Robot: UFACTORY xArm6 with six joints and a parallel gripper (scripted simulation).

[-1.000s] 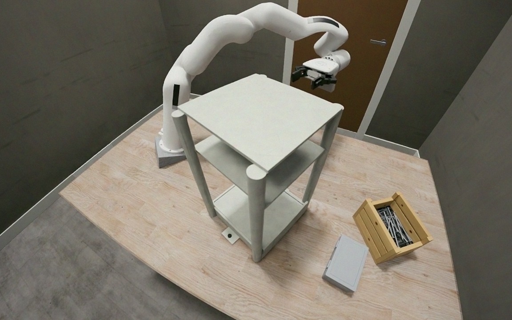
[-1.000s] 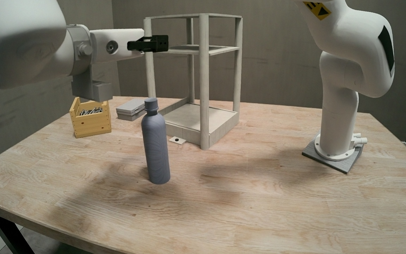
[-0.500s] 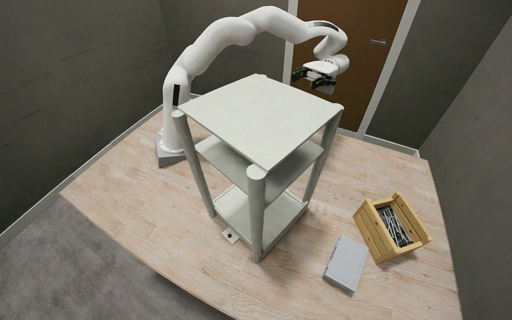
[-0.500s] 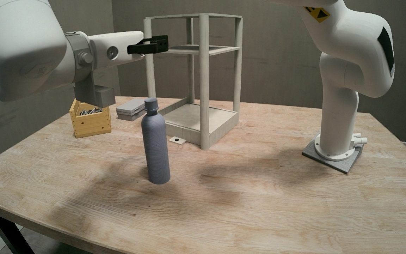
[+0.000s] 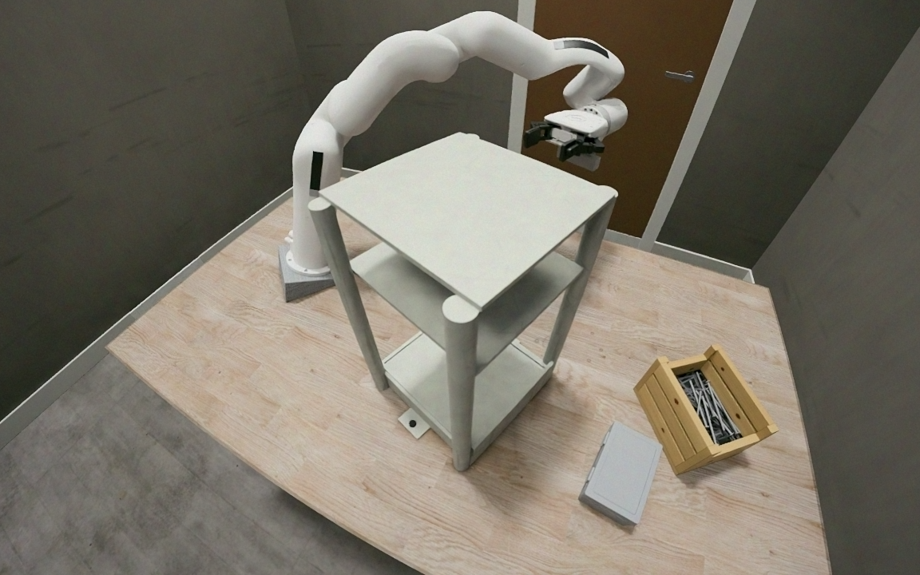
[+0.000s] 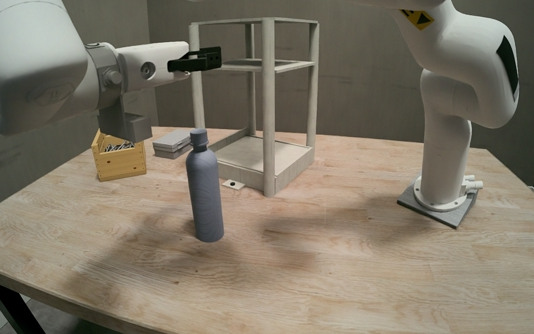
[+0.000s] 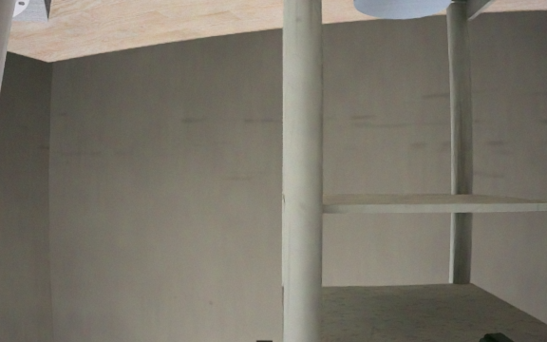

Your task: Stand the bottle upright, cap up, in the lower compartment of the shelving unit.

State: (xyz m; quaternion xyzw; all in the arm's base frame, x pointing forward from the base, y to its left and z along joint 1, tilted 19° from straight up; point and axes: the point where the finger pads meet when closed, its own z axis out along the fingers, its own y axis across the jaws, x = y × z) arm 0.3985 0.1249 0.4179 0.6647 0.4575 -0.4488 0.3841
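Exterior view: smooth matte grey bottle (image 6: 204, 190), rounded shoulders, stubby cap up, upright on pale grained wood table (image 6: 343, 257), well below claw (image 6: 202, 59) and outside the shelf. Black claw level, held high, parted wide, gripping nothing. Just beyond claw, chalky grey shelf (image 6: 268, 103) with round posts, flat boards, lipped bottom tray. Beneath the wrist, yellow slatted crate (image 6: 117, 162) of metal nails, flat grey case (image 6: 171, 143) beside. No readable writing; yellow arrow sticker (image 6: 417, 17) on glossy white arm.
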